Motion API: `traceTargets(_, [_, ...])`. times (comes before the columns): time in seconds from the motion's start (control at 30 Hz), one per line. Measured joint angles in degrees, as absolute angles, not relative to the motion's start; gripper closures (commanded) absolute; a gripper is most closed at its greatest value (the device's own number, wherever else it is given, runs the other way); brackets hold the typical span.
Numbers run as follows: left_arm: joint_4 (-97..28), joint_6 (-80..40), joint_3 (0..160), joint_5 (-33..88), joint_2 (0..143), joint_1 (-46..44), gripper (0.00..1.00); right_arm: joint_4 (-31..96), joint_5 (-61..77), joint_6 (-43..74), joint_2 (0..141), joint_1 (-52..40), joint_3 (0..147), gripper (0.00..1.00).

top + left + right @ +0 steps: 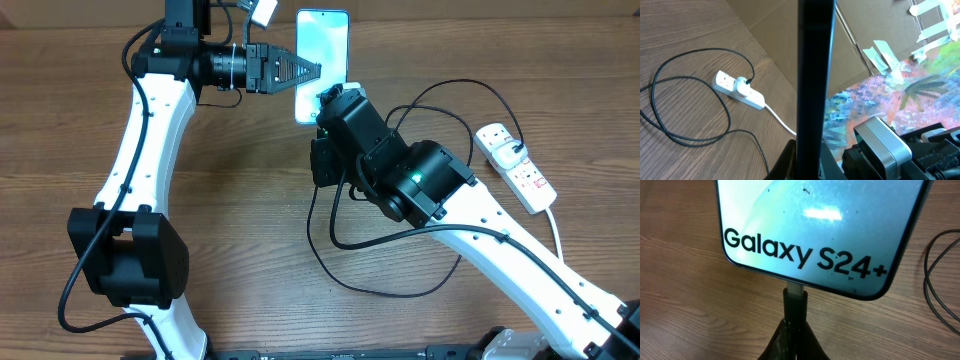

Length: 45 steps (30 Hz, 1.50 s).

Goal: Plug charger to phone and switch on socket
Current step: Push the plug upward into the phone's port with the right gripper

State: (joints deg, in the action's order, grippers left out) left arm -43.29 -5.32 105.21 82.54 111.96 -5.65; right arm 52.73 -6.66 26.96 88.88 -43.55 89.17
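Note:
The phone [321,50] is held up off the table at the far middle, screen up; my left gripper [303,72] is shut on its left edge. In the left wrist view the phone [815,75] shows edge-on as a dark vertical bar between the fingers [807,160]. My right gripper [328,100] is shut on the charger's black connector [794,305], whose metal tip meets the phone's [810,225] bottom edge under "Galaxy S24+". The black charger cable [400,235] loops over the table. The white socket [515,165] lies at the right, and is also seen in the left wrist view [737,89].
A thick white cord [556,225] runs from the socket toward the front right. A cardboard wall [805,45] and a colourful painted surface [910,100] stand past the table's far edge. A small white camera is mounted on the left arm's wrist.

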Motion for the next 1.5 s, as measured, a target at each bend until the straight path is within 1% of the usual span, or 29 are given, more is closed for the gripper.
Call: traceTargets(1.5, [-43.29, -4.93, 105.21, 83.83, 111.96, -5.65, 0.96, 52.58, -6.83, 26.94, 89.01, -43.55, 89.17, 0.96])
